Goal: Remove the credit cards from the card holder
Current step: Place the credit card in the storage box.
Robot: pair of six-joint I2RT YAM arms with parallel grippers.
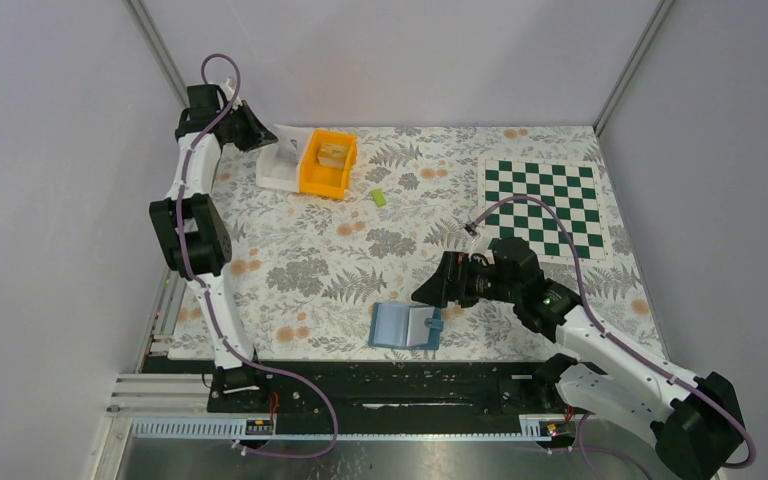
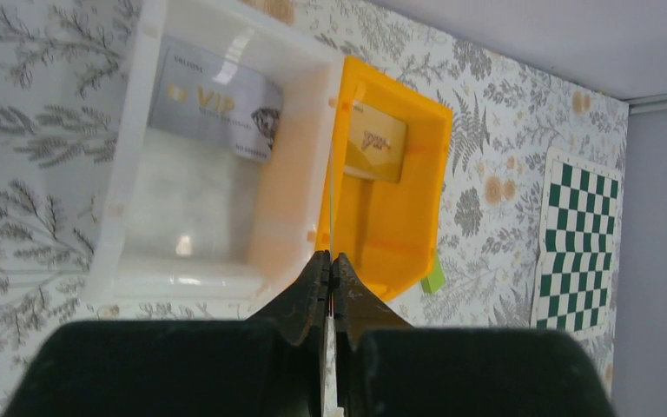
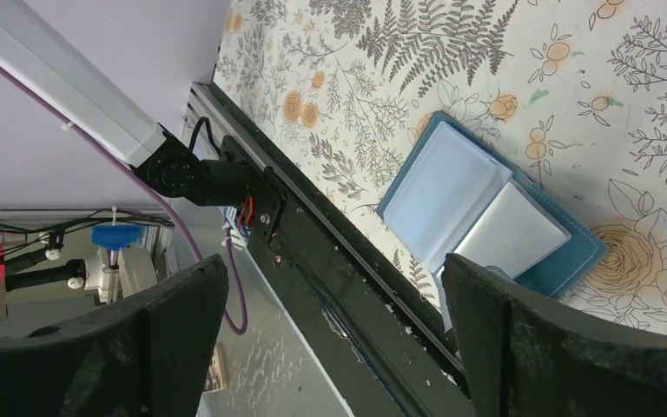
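— Right pincer is spread as wide as it goes, nothing in it, hanging well above the open blue card holder near the desk's front edge.

— And the left pincer?

— Pressed shut, far off over the wall between the white bin and the orange bin. A thin pale line runs up from its tips. Whether that's a card seen edge-on, I can't tell.

— So which card is up?

— I'd say the pale card, in the holder's right pocket. To do it well, come down with the jaws astride its free edge only. Pinch the card, not the clear sleeve, then draw it out flat along the pocket. That holder looks light, so it may drag or lift along with the card.

— Count for me.

— Three cards that I can see: one pale at the holder, one silver card in the white bin, one gold card in the orange. One holder, two bins, one lime block, one checkered mat.
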